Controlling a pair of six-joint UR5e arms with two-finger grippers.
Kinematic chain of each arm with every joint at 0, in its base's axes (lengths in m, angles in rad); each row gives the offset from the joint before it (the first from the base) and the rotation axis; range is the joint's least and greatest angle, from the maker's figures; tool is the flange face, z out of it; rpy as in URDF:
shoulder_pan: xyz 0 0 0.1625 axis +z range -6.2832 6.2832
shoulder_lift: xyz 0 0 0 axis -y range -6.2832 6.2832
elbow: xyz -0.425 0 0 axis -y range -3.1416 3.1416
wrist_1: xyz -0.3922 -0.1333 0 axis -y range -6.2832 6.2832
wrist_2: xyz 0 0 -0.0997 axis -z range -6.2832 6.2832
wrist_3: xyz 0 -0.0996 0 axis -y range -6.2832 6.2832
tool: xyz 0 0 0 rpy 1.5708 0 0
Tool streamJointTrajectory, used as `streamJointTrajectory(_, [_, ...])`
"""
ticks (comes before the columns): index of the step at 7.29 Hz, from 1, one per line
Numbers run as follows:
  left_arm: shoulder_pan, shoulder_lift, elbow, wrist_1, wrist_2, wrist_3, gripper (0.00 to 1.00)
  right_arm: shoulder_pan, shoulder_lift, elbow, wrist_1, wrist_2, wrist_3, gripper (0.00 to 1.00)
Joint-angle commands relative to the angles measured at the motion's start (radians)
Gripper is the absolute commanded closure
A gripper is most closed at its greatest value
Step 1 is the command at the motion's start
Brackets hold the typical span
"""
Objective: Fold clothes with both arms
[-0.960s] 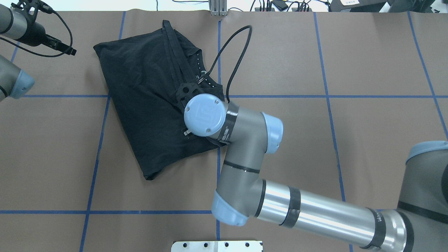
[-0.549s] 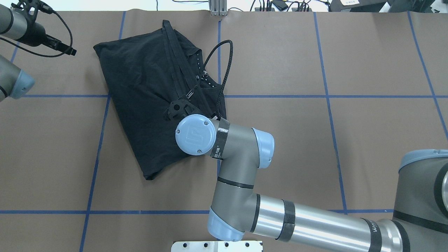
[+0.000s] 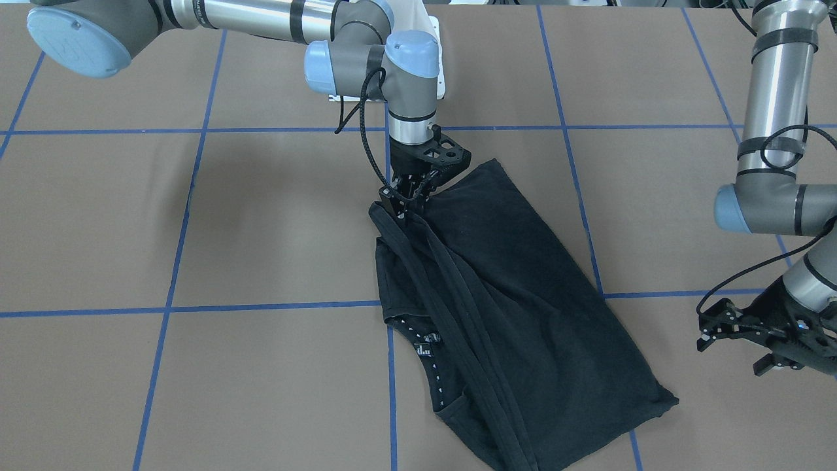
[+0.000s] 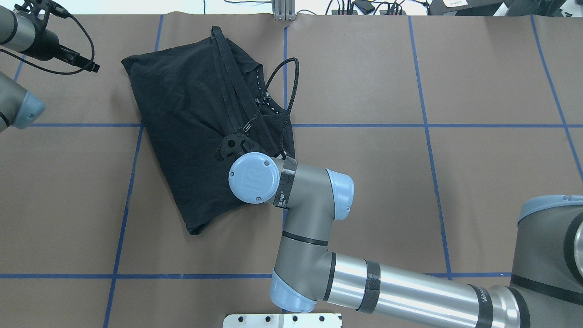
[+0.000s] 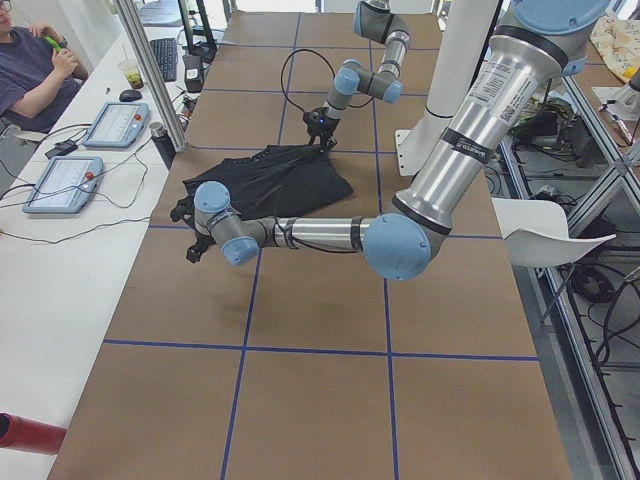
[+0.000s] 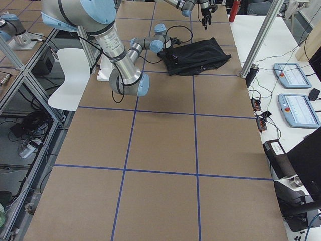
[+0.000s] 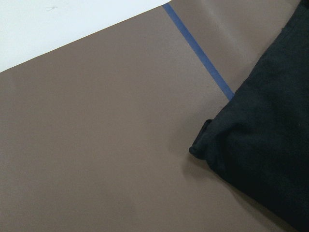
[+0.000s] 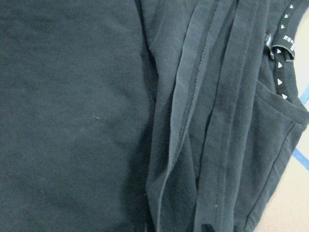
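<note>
The black T-shirt [image 3: 523, 294] looks maybe half folded, with more folds to go: the right gripper [image 3: 404, 195] is clamped on its bunched edge, the rest spread out beyond it, and the left gripper [image 3: 732, 340] hangs just off a corner, wide open.

Seen from overhead, the T-shirt [image 4: 191, 136] is laid on the table [image 4: 410, 182], at 10 o'clock from the table's middle. The right gripper [image 3: 407, 195] is placed over the T-shirt, at 4 o'clock from its middle, and the neck tape [image 4: 266, 98] at 2 o'clock. The left gripper [image 3: 713, 333] is held apart from the T-shirt, at 10 o'clock, near a corner.
</note>
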Motion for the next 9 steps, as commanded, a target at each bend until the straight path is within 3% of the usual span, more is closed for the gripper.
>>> streamJointTrajectory(1, [0.0, 0.0, 0.0, 0.0, 0.0, -0.003, 0.0, 0.0, 0.0, -0.004, 0.0, 0.0, 0.001, 0.67])
streamJointTrajectory(3, [0.0, 0.0, 0.0, 0.0, 0.0, -0.003, 0.0, 0.0, 0.002, -0.007, 0.0, 0.001, 0.002, 0.8])
streamJointTrajectory(4, [0.0, 0.0, 0.0, 0.0, 0.0, -0.003, 0.0, 0.0, 0.003, -0.007, 0.002, 0.001, 0.005, 1.0])
streamJointTrajectory(9, [0.002, 0.0, 0.0, 0.0, 0.0, -0.004, 0.0, 0.029, -0.021, 0.008, 0.002, 0.053, 0.007, 1.0])
